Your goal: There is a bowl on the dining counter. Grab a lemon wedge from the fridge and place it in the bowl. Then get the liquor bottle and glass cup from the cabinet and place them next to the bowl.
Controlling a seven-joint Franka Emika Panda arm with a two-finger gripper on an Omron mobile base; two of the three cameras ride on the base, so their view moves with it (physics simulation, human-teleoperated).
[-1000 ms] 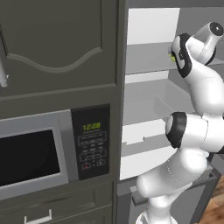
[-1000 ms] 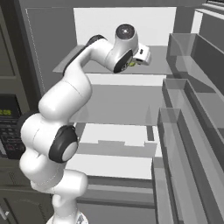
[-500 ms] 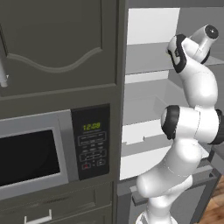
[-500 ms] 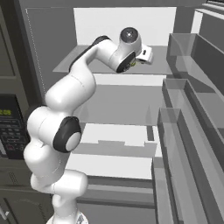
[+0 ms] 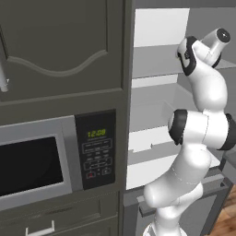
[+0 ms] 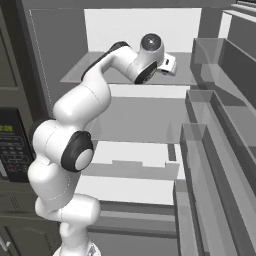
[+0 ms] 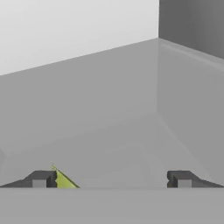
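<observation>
The fridge (image 6: 135, 30) stands open in front of me, and my arm reaches onto its top shelf (image 6: 87, 75). In the hand view my gripper (image 7: 111, 179) is open, its two dark fingertips (image 7: 41, 179) far apart just above the grey shelf floor. A sliver of the yellow-green lemon wedge (image 7: 64, 179) shows at the bottom edge, right beside the left fingertip on its inner side. Whether it touches that fingertip I cannot tell. Nothing is held. The bowl, the dining counter, the liquor bottle and the glass cup are out of view.
Grey door bins (image 6: 220, 150) of the open fridge door line the right side. Lower white shelves (image 6: 135, 155) sit under my arm. To the left stands the dark oven tower with a microwave (image 5: 32, 166) and its keypad (image 5: 96, 150).
My hand has pushed a little deeper along the top shelf and the elbow has swung slightly. The jaws have stayed wide open.
</observation>
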